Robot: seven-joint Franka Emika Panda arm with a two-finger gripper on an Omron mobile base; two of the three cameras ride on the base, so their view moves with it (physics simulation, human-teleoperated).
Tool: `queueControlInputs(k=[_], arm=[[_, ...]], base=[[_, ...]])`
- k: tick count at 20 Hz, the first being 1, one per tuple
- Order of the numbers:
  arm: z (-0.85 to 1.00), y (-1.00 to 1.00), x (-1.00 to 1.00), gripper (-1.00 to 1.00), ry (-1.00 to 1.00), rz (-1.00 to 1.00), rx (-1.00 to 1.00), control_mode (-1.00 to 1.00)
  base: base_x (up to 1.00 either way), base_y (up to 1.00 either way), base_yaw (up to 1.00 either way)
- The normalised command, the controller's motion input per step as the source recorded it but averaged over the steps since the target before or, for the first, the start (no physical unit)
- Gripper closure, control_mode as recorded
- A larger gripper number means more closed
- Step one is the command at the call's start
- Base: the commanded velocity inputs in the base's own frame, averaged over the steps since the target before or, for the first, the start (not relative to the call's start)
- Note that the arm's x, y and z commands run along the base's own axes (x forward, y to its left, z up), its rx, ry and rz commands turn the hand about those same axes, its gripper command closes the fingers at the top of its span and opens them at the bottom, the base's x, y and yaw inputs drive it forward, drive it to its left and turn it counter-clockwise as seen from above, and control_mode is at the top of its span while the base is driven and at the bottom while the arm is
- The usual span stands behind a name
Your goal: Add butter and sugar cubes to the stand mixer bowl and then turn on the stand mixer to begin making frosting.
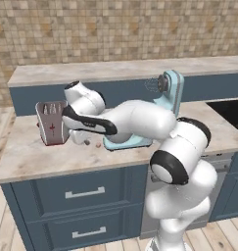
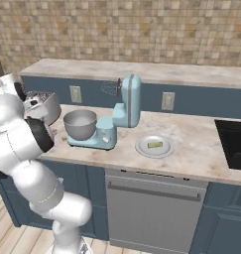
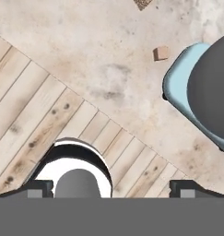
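The light blue stand mixer point(image 2: 127, 106) stands on the counter with its head tilted up and the grey metal bowl point(image 2: 80, 124) on its base. Butter point(image 2: 154, 145), a pale yellow block, lies on a white plate point(image 2: 142, 149) right of the mixer. In the hand view one tan sugar cube point(image 3: 161, 53) lies on the counter just beside the mixer base point(image 3: 178, 87), and a second brown lump point(image 3: 142, 3) sits at the top edge. A sugar cube point(image 1: 98, 145) also shows by the base's front left corner. My gripper point(image 3: 112, 189) hangs open above the counter left of the mixer, holding nothing.
A grey, red-marked boxy appliance point(image 1: 52, 122) stands left of the mixer, close to my hand. The counter's front edge point(image 3: 85, 99) runs diagonally across the hand view, with wooden floor point(image 3: 35, 115) beyond it. A dark sink or cooktop recess point(image 2: 233, 141) lies at the far right.
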Motion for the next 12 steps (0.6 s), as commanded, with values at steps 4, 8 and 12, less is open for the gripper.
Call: queueControlInputs(k=[4, 8, 12], arm=[[-0.14, 0.05, 0.31, -1.0, 0.07, 0.11, -0.05, -1.0], [-0.23, 0.05, 0.33, -1.0, 0.03, 0.1, -0.04, -1.0], [-0.27, 0.1, 0.36, -1.0, 0.05, 0.1, -0.03, -1.0]], base=[[0.0, 0.0, 0.0], [0.0, 0.0, 0.0], [0.0, 0.0, 0.0]])
